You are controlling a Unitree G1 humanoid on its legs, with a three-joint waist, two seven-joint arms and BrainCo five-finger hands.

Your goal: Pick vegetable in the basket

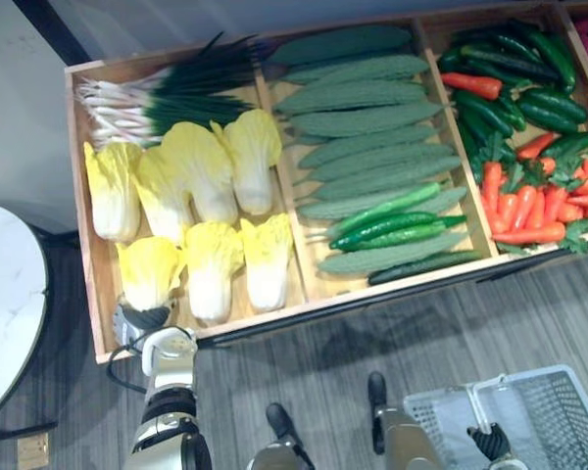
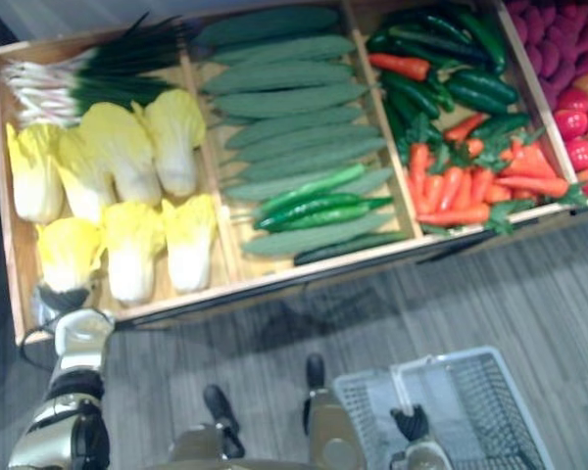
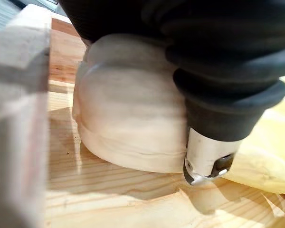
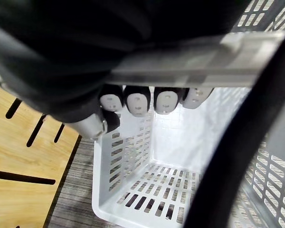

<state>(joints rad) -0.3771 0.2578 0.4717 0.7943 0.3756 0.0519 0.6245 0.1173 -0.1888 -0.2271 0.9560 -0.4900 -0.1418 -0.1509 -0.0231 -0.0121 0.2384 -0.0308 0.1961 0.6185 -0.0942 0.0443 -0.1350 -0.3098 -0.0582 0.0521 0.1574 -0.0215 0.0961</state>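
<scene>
While right hand (image 4: 137, 100) clasps basket (image 4: 123, 161), pale-based yellow cabbage (image 3: 128, 118) under left hand (image 3: 206, 154), grip unclear.

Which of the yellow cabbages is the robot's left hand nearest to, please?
The front-left cabbage, in the near left corner of the crate: the left hand is at its base, and the others lie farther off.

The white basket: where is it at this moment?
The white basket is at the lower right of the left eye view, over the grey floor, nearer the robot than the carrots; the right robot hand is curled round its handle.
</scene>
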